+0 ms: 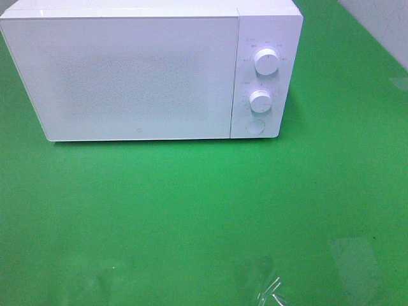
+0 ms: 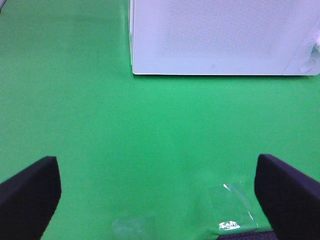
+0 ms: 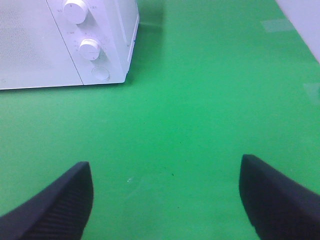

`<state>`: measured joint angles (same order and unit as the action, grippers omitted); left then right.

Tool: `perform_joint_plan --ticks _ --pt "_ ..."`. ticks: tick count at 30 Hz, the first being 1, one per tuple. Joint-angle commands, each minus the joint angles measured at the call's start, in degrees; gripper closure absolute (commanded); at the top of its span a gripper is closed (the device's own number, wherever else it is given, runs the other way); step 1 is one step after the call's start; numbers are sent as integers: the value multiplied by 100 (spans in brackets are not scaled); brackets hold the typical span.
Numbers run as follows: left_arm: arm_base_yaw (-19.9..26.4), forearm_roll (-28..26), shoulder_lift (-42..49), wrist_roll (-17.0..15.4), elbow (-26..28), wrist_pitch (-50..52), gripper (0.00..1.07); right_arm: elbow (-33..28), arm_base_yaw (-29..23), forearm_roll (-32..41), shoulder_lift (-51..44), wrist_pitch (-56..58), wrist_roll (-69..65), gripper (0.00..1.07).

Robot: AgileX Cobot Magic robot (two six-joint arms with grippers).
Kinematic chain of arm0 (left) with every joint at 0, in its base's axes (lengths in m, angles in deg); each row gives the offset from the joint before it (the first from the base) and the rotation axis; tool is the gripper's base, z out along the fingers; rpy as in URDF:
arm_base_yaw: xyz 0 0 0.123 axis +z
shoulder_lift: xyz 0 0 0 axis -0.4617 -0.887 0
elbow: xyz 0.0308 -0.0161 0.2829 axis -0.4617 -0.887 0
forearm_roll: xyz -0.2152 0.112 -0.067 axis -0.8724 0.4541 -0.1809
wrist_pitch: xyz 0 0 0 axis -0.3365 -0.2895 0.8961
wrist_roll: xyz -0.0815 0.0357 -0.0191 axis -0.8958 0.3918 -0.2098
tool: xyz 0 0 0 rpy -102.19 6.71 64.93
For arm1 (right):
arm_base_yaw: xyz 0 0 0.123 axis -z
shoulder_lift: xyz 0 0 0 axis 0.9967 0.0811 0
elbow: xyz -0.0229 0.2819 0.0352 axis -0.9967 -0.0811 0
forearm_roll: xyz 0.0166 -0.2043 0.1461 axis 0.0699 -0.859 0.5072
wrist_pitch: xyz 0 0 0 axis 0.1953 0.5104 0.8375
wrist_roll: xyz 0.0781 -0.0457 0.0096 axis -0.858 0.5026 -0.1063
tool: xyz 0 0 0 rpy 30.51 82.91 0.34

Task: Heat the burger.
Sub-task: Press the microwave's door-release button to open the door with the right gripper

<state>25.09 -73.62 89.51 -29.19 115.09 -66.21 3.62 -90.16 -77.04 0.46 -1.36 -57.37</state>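
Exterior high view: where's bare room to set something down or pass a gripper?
The widest free patch is the green table in front of the microwave, below its closed door. A second strip runs right of its knobs. Only clear tape patches lie near the view's bottom. The microwave fills the back left.

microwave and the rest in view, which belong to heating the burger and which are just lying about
Job: white boxy microwave, door shut; left hand, right hand, both open. No burger in view.
Lying about: crinkled clear tape patch on the green table.
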Motion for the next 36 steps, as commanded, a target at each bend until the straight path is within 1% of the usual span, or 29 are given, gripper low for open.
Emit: perform_joint_plan --ticks 1,10,15,17,18,19,21,24,25,28,30,33,34,35,36 --pt "0 -29 97 6 -23 86 9 -6 11 -29 -155 -69 -34 31" --pt "0 -29 97 6 -23 86 9 -6 6 -17 -155 -74 -34 31" --pt "0 -29 97 6 -23 86 9 172 6 0 -23 -166 -40 31" --pt "0 -29 97 6 -23 86 9 275 6 0 143 -275 -40 31" --pt "0 -29 97 6 -23 86 9 327 6 0 355 -510 -40 31" --pt "0 -29 97 6 -23 86 9 327 6 0 355 -510 -40 31" --pt "0 -29 97 6 -23 86 9 327 6 -11 728 -1003 -34 31" --pt "0 -29 97 6 -23 86 9 327 6 -6 842 -1094 -34 31" --pt "0 -29 97 6 -23 86 9 327 6 -6 1094 -1329 -34 31" --pt "0 -29 97 6 -23 86 9 327 6 -6 1335 -1570 -34 31" --pt "0 -29 97 6 -23 86 9 327 6 -6 1891 -2005 -23 31" --pt "0 -29 97 6 -23 86 9 327 6 -6 2051 -2126 -23 31" --pt "0 -29 97 6 -23 86 9 327 6 -6 2349 -2338 -23 31" --pt "0 -29 97 6 -23 86 9 327 6 -6 2349 -2338 -23 31" --pt "0 -29 97 6 -23 86 9 327 6 -6 2647 -2515 -23 31"
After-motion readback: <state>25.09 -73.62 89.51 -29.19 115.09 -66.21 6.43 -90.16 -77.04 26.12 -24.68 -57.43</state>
